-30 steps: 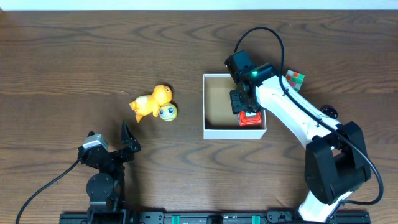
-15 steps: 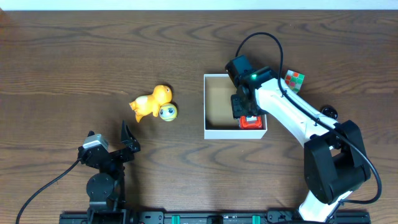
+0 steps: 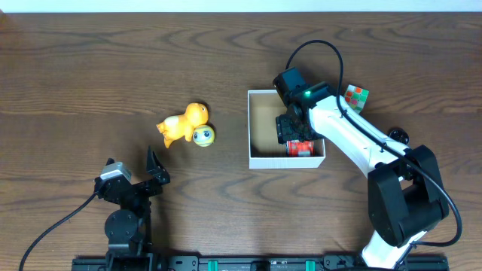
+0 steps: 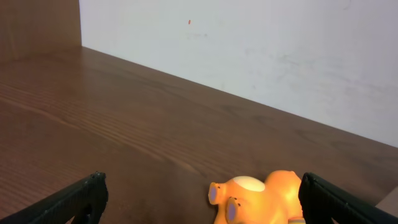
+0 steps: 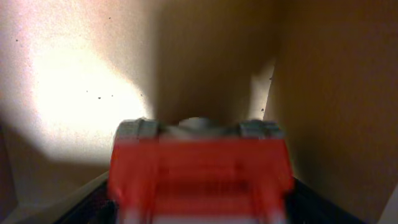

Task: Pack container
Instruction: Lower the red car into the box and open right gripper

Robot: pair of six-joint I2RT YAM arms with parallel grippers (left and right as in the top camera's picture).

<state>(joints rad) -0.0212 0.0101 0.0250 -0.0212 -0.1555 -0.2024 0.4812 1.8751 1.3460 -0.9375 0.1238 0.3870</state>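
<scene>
The container (image 3: 251,128) is a shallow white box with a tan cardboard inside (image 5: 336,93), right of the table's middle. My right gripper (image 3: 294,134) reaches down into its near right corner and is opening to release a red toy (image 3: 302,148). In the right wrist view the toy (image 5: 199,168) is blurred and fills the gap between the dark fingers (image 5: 199,208). An orange toy animal (image 3: 183,123) lies on the table left of the box, touching a small yellow-green head (image 3: 202,135). My left gripper (image 3: 132,167) is open and empty near the front edge, and the orange toy (image 4: 261,196) lies ahead of its fingers (image 4: 202,186).
A multicoloured cube (image 3: 357,95) lies on the table behind the right arm, right of the box. A small dark object (image 3: 398,135) sits beside the arm's forearm. A white wall runs along the table's far edge (image 4: 249,50).
The right gripper has shifted slightly left and lower in the box, and the red toy has turned and sunk toward the near right corner. The left arm has not moved.
</scene>
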